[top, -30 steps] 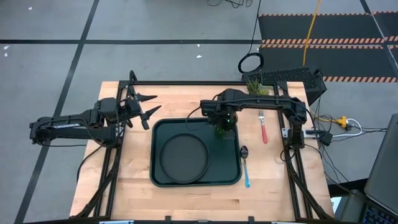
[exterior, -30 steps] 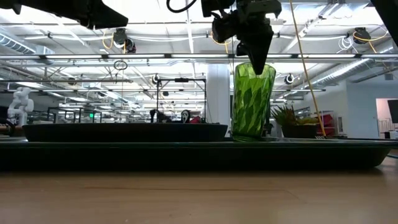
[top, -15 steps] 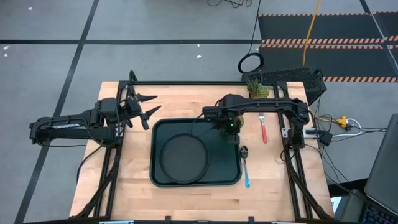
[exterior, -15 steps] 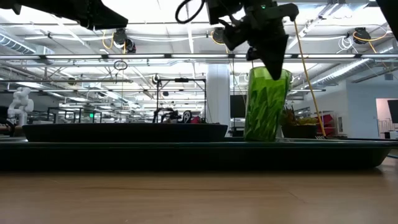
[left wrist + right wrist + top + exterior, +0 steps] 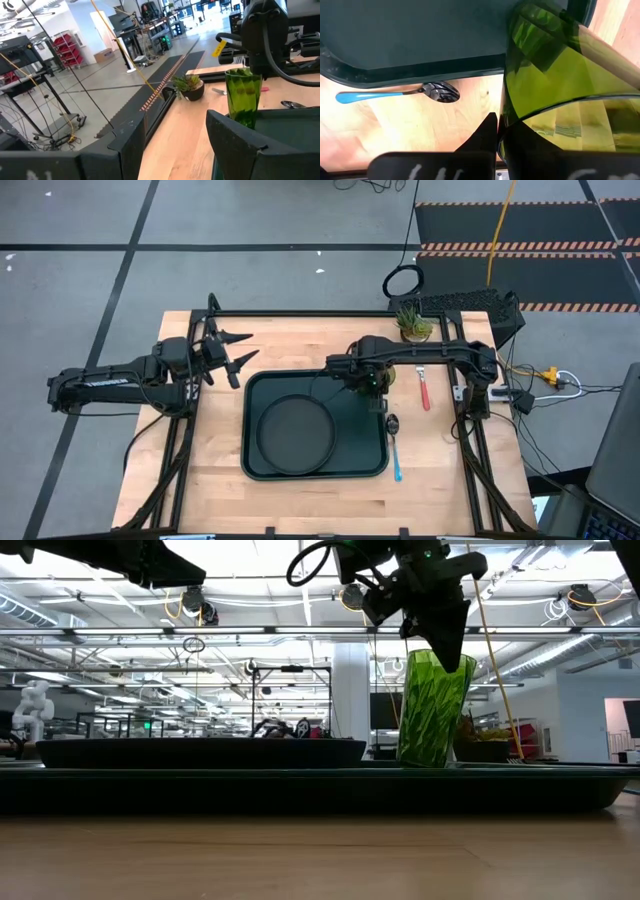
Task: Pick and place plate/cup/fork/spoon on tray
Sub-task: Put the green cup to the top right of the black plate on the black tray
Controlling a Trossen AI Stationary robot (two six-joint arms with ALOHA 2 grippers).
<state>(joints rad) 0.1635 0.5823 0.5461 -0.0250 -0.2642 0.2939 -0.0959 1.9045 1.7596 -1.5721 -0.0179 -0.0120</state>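
Note:
The dark green tray (image 5: pixel 372 465) lies mid-table, with the dark plate (image 5: pixel 295 433) flat in its left half. The translucent green cup (image 5: pixel 432 710) stands tilted at the tray's far right corner, and my right gripper (image 5: pixel 443 635) is shut on it from above. The red-handled fork (image 5: pixel 423 387) and the blue-handled spoon (image 5: pixel 395 448) lie on the wood to the right of the tray. My left gripper (image 5: pixel 235 352) hangs open above the table's far left, off the tray's corner, with nothing between its fingers. My right gripper pinches the cup's rim (image 5: pixel 503 119), one finger inside the cup and one outside its wall. The fingers point down from above. The cup (image 5: pixel 560 75) hangs tilted below them, its base down at the tray's lip at the far right corner.
A small potted plant (image 5: pixel 412 323) stands at the table's far edge behind the fork. Black frame rails run along the table's far (image 5: pixel 300 312) and side edges. Bare wood shows in front of the tray and to its left.
My right gripper has carried the cup a little toward the table's right edge, inside the tray, and slightly down. The cup stood upright and now leans.

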